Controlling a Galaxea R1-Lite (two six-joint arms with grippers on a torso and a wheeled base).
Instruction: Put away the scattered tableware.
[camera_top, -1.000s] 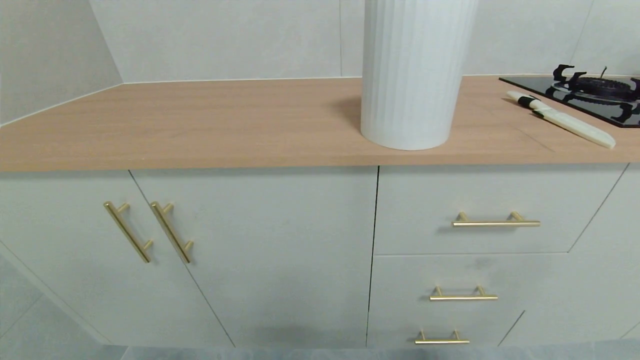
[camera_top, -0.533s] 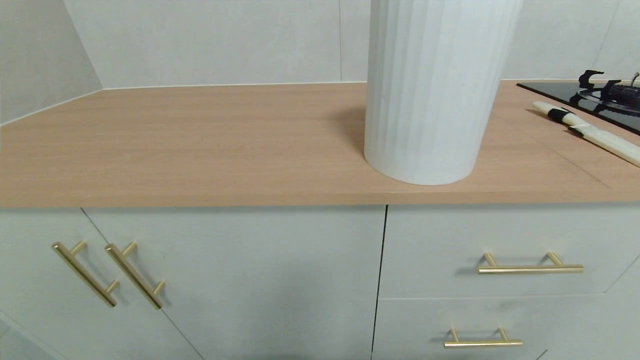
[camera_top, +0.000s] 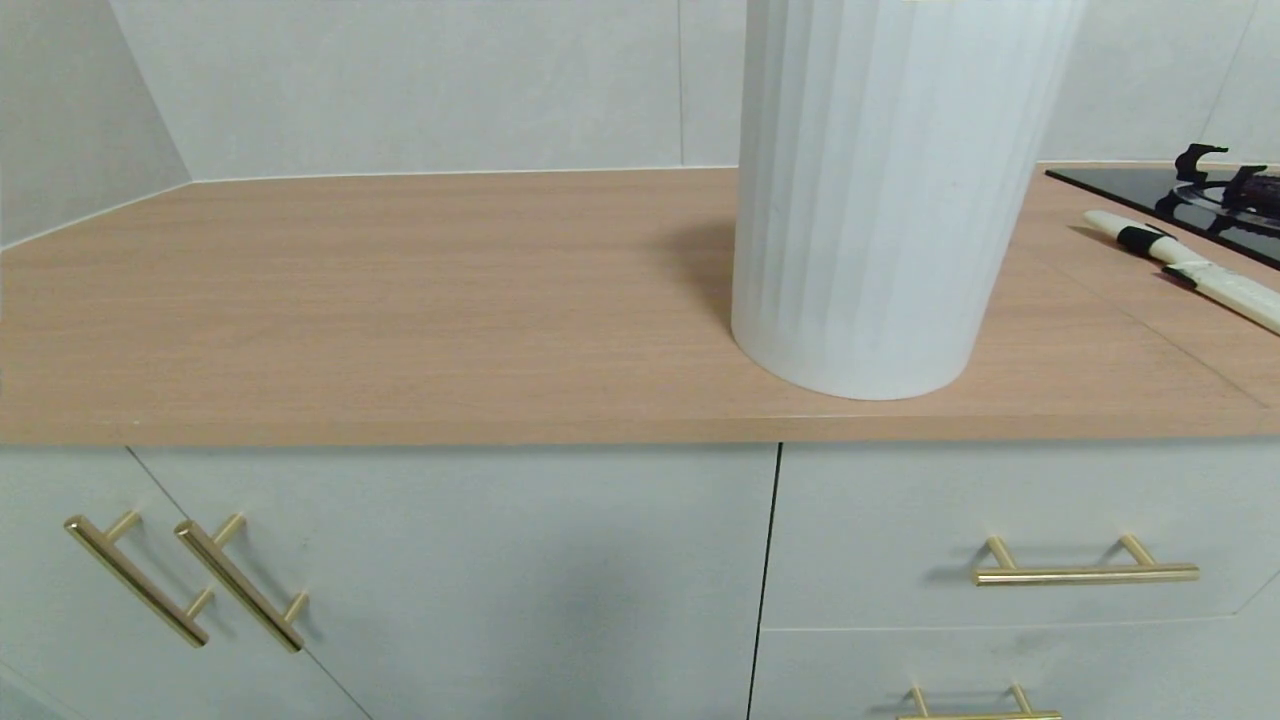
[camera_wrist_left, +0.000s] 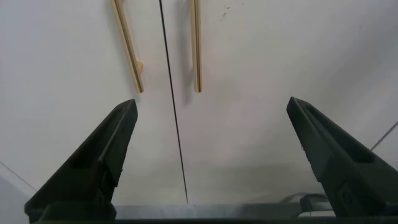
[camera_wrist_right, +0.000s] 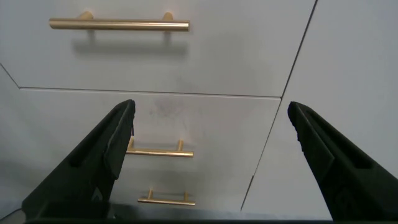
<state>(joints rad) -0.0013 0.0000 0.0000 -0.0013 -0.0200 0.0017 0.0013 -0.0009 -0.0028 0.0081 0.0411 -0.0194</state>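
A cream knife (camera_top: 1190, 270) with a black band lies on the wooden countertop (camera_top: 400, 300) at the far right, beside the black hob (camera_top: 1180, 200). A tall white ribbed container (camera_top: 880, 190) stands near the counter's front edge, right of centre. My left gripper (camera_wrist_left: 211, 106) is open, held low in front of the cabinet doors with two gold handles (camera_wrist_left: 196, 43). My right gripper (camera_wrist_right: 211, 106) is open too, facing the drawer fronts and their gold handles (camera_wrist_right: 118, 25).
Below the counter are two cabinet doors with slanted gold handles (camera_top: 240, 585) on the left and a stack of drawers with a gold handle (camera_top: 1085, 572) on the right. Grey tiled walls close the back and left corner.
The whole head view has shifted: the counter and white container now appear closer and lower in the picture, so the camera moved forward. Nothing on the counter has moved.
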